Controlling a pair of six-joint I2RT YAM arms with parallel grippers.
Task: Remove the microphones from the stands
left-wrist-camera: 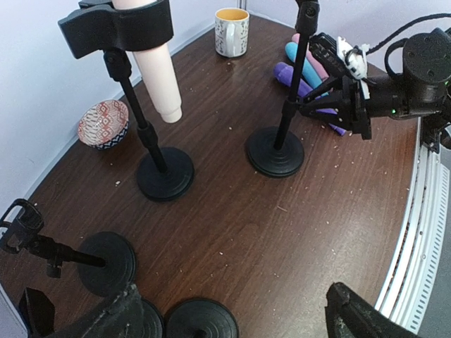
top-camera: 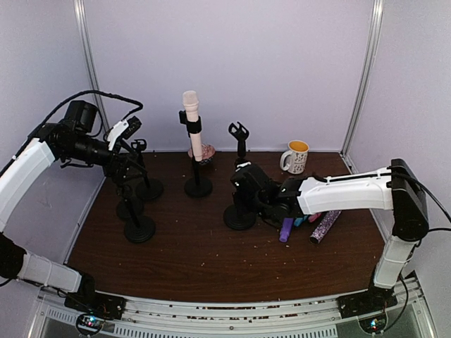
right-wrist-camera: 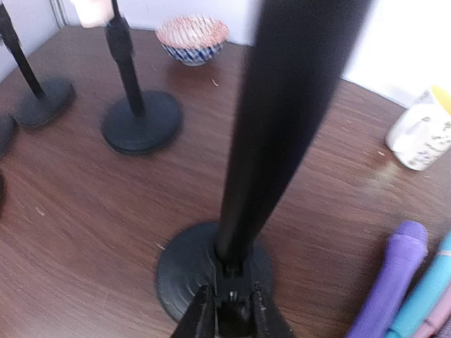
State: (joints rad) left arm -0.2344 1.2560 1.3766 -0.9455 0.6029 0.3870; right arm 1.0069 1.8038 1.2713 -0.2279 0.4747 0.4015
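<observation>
A pale pink microphone (top-camera: 192, 121) stands upright in the clip of a black stand (top-camera: 198, 186) at the back middle. In the left wrist view the microphone (left-wrist-camera: 156, 70) sits in its clip (left-wrist-camera: 116, 24), above the round base (left-wrist-camera: 165, 173). My left gripper (left-wrist-camera: 232, 292) is open and empty, over the empty stands at the left, apart from the microphone. It shows in the top view as the left gripper (top-camera: 130, 151). My right gripper (right-wrist-camera: 236, 306) is shut on the lower pole of another, empty stand (right-wrist-camera: 204, 271). In the top view the right gripper (top-camera: 242, 197) is beside that stand's base (top-camera: 238, 218).
Three empty black stands (top-camera: 139, 229) cluster at the left. A patterned bowl (left-wrist-camera: 103, 124) sits by the back wall. A mug (top-camera: 296, 156) is at the back right. Several loose microphones, one purple (top-camera: 286, 229) and one glittery (top-camera: 325, 227), lie under the right arm.
</observation>
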